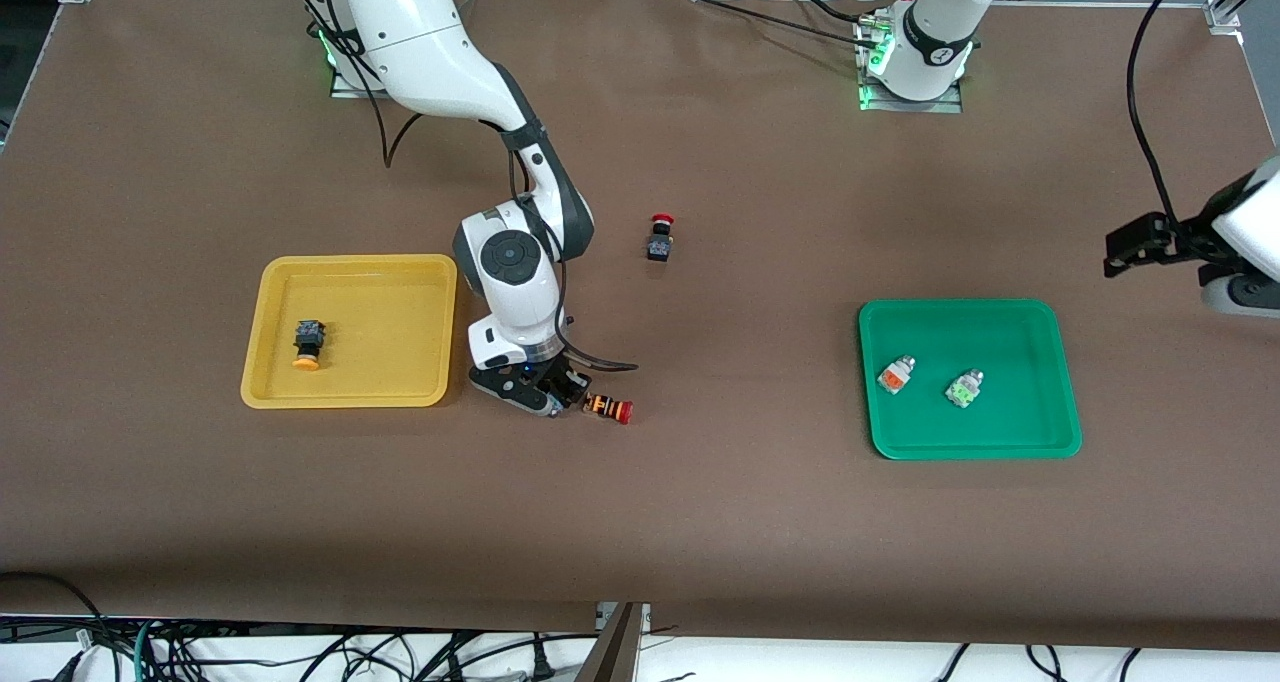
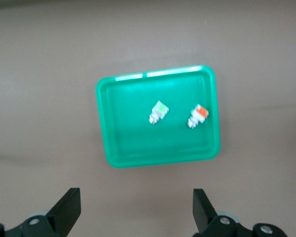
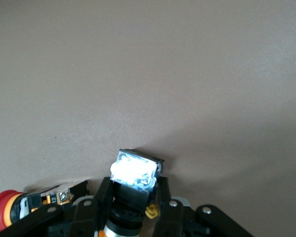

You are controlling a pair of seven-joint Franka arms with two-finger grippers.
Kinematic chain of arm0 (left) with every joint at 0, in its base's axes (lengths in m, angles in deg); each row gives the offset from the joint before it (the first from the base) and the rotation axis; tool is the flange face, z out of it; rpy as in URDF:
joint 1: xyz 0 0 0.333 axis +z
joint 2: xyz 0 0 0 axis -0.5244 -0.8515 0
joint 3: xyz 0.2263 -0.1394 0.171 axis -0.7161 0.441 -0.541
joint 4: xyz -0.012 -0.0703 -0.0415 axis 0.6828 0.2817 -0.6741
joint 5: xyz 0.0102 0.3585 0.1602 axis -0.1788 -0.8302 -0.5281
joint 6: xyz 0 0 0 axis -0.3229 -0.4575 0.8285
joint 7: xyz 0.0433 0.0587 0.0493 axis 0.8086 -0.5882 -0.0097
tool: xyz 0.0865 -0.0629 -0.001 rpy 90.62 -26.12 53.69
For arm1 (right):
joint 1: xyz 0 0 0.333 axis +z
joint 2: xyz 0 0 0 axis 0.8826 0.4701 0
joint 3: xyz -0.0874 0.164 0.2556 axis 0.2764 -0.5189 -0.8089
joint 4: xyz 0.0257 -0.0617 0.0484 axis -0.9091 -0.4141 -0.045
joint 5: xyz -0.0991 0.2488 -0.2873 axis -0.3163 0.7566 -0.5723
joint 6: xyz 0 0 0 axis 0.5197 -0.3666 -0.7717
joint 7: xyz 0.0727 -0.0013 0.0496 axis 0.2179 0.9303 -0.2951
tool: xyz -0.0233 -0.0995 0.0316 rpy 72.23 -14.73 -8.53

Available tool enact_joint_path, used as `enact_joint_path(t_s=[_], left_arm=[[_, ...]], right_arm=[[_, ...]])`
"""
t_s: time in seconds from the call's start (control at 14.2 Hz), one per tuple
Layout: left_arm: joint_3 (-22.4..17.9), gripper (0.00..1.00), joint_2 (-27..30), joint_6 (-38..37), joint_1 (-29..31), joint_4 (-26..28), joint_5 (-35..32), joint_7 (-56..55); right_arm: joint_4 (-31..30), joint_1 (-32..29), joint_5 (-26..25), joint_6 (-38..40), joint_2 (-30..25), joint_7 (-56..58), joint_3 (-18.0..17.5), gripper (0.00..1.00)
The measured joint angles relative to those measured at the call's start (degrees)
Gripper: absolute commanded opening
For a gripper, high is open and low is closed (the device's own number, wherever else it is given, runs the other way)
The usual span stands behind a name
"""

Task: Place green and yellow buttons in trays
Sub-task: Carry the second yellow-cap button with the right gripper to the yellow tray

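Note:
My right gripper (image 1: 556,393) (image 3: 133,191) is down at the table, between the yellow tray (image 1: 350,264) and an orange-striped switch. It is shut on a black-bodied button (image 3: 134,174) whose end glares white; the fingers (image 3: 102,198) press both its sides. Another black button with an orange-yellow cap (image 1: 309,344) lies in the yellow tray. The green tray (image 1: 1000,330) (image 2: 123,129) holds two white buttons, one orange-faced (image 1: 895,376) (image 2: 198,115) and one green-faced (image 1: 963,389) (image 2: 158,112). My left gripper (image 1: 1122,252) (image 2: 135,210) hangs open and empty over bare table, beside the green tray toward the left arm's end.
The orange-striped switch with a red cap (image 1: 608,408) (image 3: 19,208) lies right beside my right gripper. A black switch with a red cap (image 1: 660,239) stands at mid-table, farther from the front camera. Cables trail below the table's front edge.

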Motion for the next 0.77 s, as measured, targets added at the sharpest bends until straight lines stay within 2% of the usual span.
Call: enact_joint_path(t_s=[0.21, 0.49, 0.77], left_arm=[[-0.93, 1.00, 4.59, 2.00, -1.33, 4.87, 0.27, -0.50], [-0.93, 1.00, 7.09, 0.01, -1.72, 6.01, 0.27, -0.78], [-0.92, 1.00, 7.01, 0.01, -1.79, 6.22, 0.27, -0.81]], right_arm=[[0.40, -0.01, -0.10, 1.11, 0.04, 0.72, 0.53, 0.00], [4.47, -0.52, -0.14, 11.40, -0.45, 7.61, 3.11, 0.00], [5.35, -1.37, -0.13, 22.36, -4.44, 19.14, 6.54, 0.00]])
